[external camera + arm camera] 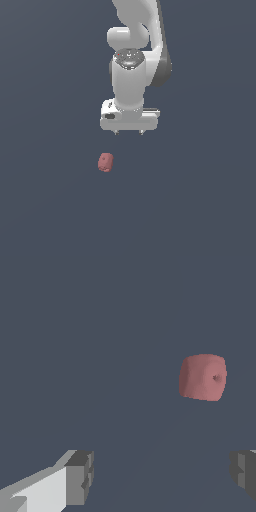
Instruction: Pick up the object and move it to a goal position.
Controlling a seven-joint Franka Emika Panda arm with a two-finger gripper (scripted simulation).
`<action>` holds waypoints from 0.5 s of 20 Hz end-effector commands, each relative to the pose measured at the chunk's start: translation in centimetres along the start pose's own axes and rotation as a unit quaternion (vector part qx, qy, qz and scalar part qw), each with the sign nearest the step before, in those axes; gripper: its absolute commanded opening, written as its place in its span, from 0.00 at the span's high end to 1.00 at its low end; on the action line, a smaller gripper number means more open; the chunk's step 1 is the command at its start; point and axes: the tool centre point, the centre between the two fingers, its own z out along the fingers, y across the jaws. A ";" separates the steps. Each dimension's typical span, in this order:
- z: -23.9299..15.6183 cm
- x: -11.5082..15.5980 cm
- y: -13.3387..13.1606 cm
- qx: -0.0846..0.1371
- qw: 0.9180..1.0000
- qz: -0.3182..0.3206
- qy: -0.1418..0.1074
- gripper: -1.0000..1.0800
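Exterior view: the white Panda arm [131, 65] descends from the top centre of the frame and ends in a wide white gripper [128, 132] bar, from whose underside two short finger tips project, one near each end. The object [105, 162], a small dull reddish-pink rounded block, lies on the plain dark grey-blue surface [200, 200] below the gripper and slightly toward the exterior view's left, clearly apart from the fingers and much narrower than the gripper bar.

Wrist view: two grey fingers [80, 476] appear at the lower edge of the frame, one at lower left on its white mount and one at the lower right edge, partly cut off. They are spread wide, released, with only bare surface between them. The object [202, 377] sits in the right half of the frame, above the right finger and apart from it; a small dark dimple marks its facing side. Nothing touches the object in either view.
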 end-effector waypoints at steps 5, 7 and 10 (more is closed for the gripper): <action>-0.2 0.0 0.0 0.001 1.000 0.001 0.002 0.04; 0.0 0.2 0.2 0.001 1.000 0.002 0.002 0.04; 0.4 0.6 0.7 0.001 1.000 0.005 0.002 0.04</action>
